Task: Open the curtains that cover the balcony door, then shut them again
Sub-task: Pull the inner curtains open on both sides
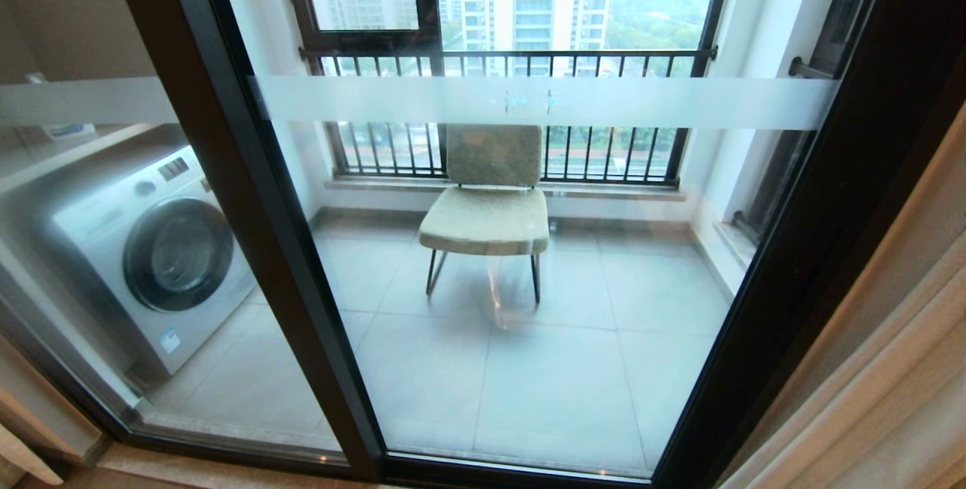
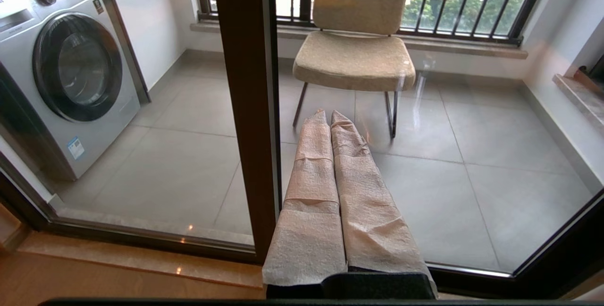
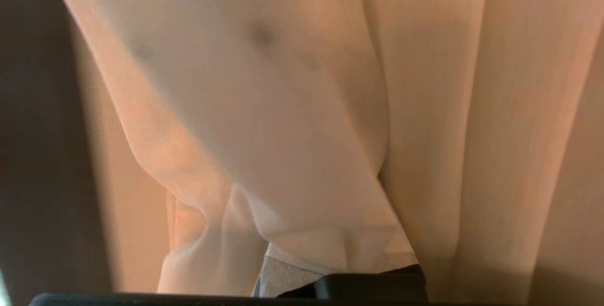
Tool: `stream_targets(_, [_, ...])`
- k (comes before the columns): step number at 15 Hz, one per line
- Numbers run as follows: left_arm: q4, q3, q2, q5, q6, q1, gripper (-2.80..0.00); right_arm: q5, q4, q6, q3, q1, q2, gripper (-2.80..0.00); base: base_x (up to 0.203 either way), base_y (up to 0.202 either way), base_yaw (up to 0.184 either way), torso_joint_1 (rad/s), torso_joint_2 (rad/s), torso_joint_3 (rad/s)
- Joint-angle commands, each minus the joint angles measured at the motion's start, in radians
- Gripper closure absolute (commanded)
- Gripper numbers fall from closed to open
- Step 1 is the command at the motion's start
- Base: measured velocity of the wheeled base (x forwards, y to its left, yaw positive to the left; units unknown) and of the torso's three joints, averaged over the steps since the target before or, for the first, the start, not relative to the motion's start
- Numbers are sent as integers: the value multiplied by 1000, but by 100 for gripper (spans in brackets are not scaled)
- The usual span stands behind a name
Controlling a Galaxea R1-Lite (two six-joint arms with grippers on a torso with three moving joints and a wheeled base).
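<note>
The balcony door (image 1: 528, 285) stands fully uncovered, its glass showing the chair (image 1: 487, 202) and washing machine (image 1: 151, 255) beyond. This suggests the opening half is done and the closing half is at hand. The curtains (image 1: 890, 368) hang bunched at the door's right edge, out where the right arm works. There the right gripper (image 3: 302, 249) is buried in them: sheer white fabric drapes right over its fingers, with the cream pleats just beyond. Its jaws are clenched, though whether on cloth I cannot tell. The left gripper (image 2: 330, 117), also clenched and empty, is parked facing the door's middle frame, well apart from the curtains.
</note>
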Motion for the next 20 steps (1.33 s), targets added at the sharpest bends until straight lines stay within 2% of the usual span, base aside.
stream_targets(1, [0, 0, 0, 1, -1, 0, 0, 1, -4, 2, -36, -33, 57, 0, 0, 0, 0, 0, 0, 0])
stream_targets(7, [0, 0, 0, 0, -1, 0, 0, 6, -8, 4, -172, -140, 198, 0, 0, 0, 0, 0, 0, 0])
stream_targets(11, [0, 0, 0, 2, -1, 0, 0, 44, -4, 6, -298, -237, 311, 0, 0, 0, 0, 0, 0, 0])
stream_targets(16, [0, 0, 0, 1, -1, 0, 0, 74, -10, 4, -352, -347, 396, 0, 0, 0, 0, 0, 0, 0])
stream_targets(20, [0, 0, 0, 0, -1, 0, 0, 77, -10, 1, -360, -385, 413, 0, 0, 0, 0, 0, 0, 0])
